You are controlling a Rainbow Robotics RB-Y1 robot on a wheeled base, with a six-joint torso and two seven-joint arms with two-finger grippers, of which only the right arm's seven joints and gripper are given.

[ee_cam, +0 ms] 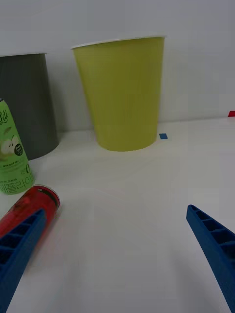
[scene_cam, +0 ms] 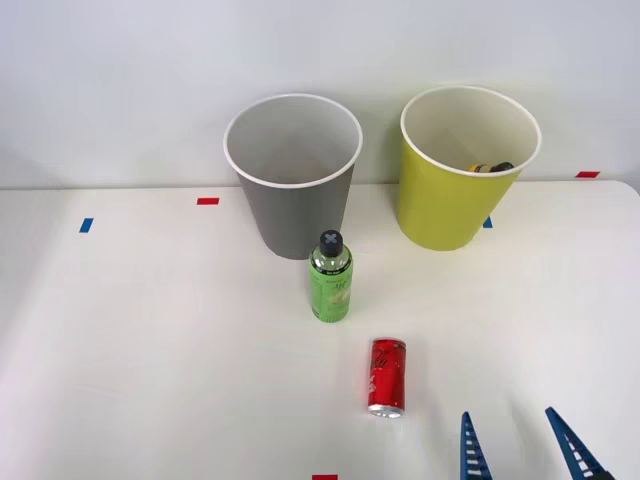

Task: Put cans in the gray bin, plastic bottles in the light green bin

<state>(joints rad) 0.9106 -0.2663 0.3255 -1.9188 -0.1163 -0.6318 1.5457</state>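
- The right tool [scene_cam: 523,447] hangs low at the near edge of the desk [scene_cam: 150,350], its blue fingers [ee_cam: 215,244] apart and holding nothing.
- The can [scene_cam: 387,376] lies on its side just to the tool's left and slightly ahead, long axis running roughly away from the robot; from the wrist it sits right by one finger.
- The bottle [scene_cam: 330,278] stands upright beyond the can, before the gray bin [scene_cam: 292,190].
- The green bin [scene_cam: 462,185] stands well ahead.
- Judged next: shift left to straddle the can across its width.

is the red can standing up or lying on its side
Lying on its side. The red can rests lengthwise on the table, one silver end facing the front camera, near the upright green bottle.
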